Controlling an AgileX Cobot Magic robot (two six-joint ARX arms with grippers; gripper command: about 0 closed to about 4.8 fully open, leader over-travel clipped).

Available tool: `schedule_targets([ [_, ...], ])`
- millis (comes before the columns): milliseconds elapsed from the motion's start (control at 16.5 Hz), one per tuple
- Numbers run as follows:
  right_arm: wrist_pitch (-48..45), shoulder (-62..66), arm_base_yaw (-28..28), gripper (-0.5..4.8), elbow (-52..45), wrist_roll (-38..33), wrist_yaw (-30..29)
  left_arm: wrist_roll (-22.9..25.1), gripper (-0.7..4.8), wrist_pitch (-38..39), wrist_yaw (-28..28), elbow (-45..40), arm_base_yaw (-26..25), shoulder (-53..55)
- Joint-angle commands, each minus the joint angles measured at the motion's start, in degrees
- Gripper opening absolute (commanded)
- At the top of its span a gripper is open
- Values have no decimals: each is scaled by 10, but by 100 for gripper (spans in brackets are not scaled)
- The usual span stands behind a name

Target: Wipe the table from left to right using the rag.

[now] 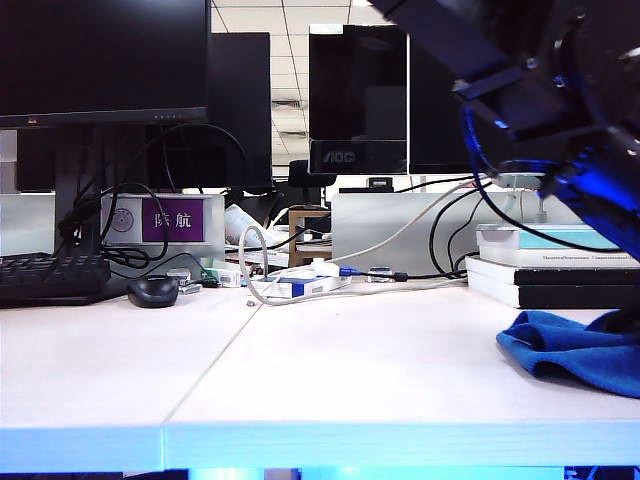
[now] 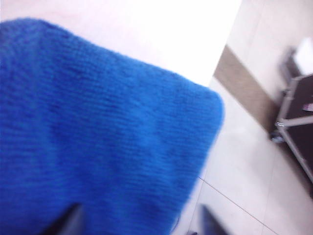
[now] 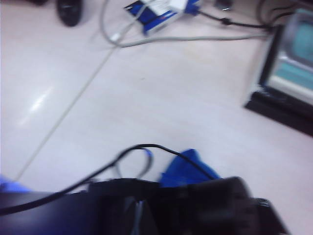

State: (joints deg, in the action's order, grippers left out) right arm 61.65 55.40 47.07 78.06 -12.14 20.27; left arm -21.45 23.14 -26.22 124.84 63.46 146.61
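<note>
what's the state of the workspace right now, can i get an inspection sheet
surface: white table, seam between two panels, middle bare
job's things: blue rag bunched at the table's right end
clutter: keyboard, mouse, stacked books along the back
grippers: left hand open just over the rag; right hand above the table, a dark blur, shut
cables: grey and black leads along the back
surroundings: monitors behind, tiled floor below

Black keyboard (image 1: 52,275) and mouse (image 1: 153,291) sit at nine o'clock. Stacked books (image 1: 555,270) lie at three o'clock. Purple sign (image 1: 170,220) stands at ten, monitors (image 1: 357,100) along the back.
</note>
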Motion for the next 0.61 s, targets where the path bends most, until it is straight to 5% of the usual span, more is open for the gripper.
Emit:
schedule_targets([
  [61, 11, -14, 0, -1, 3, -1, 38, 1, 329, 31, 15, -4, -1, -18],
  [605, 11, -70, -2, -1, 3, -30, 98, 1, 333, 49, 13, -4, -17, -100],
])
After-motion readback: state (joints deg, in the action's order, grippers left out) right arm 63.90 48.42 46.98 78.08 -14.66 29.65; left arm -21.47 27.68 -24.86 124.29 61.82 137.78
